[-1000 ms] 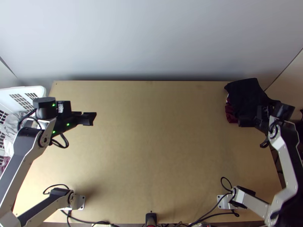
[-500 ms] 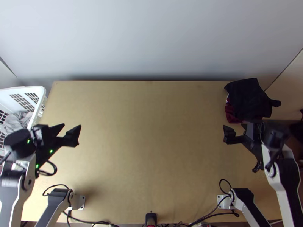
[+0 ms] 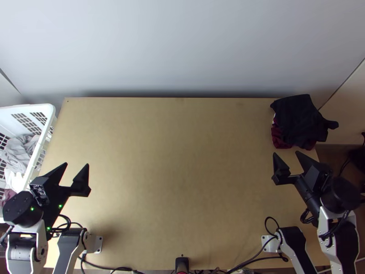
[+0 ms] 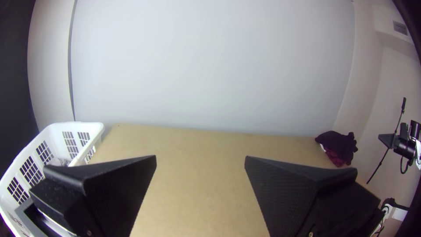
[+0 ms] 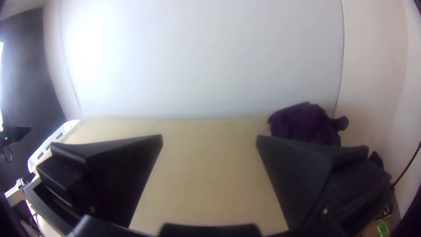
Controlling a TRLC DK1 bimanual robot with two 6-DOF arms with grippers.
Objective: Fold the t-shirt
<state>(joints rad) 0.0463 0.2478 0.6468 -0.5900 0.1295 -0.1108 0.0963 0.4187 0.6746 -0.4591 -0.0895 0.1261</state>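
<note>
At the far left, a white plastic basket (image 3: 27, 108) stands against the table's left edge, its rim slanting alongside the wood, with grey cloth (image 3: 19, 148) and white cloth (image 3: 16, 181) bunched inside.

Just beside the basket's near end is the left gripper (image 3: 75, 165), raised over the table's left side. Its fingers are spread wide, with nothing held between them. It points at the far wall, roughly level, its wrist out by the left edge and its arm folded back close to its base.

The wooden table (image 3: 182, 173) stretches between the two grippers, giving broad room sideways, and runs ahead of both to a straight far edge at the foot of the pale wall (image 3: 182, 45).

The right gripper (image 3: 286, 154) hangs above the table's right side, fingers likewise wide apart and holding nothing. It aims toward the far edge, tilted a little to the left; its arm is bent back, the wrist out near the right edge.

Close beyond its fingertips, in the far right corner, lies a bunched dark cloth (image 3: 299, 118) on top of maroon cloth (image 3: 279, 138); one dark lobe juts past the right edge. Which cloth is the t-shirt, I cannot tell.
</note>
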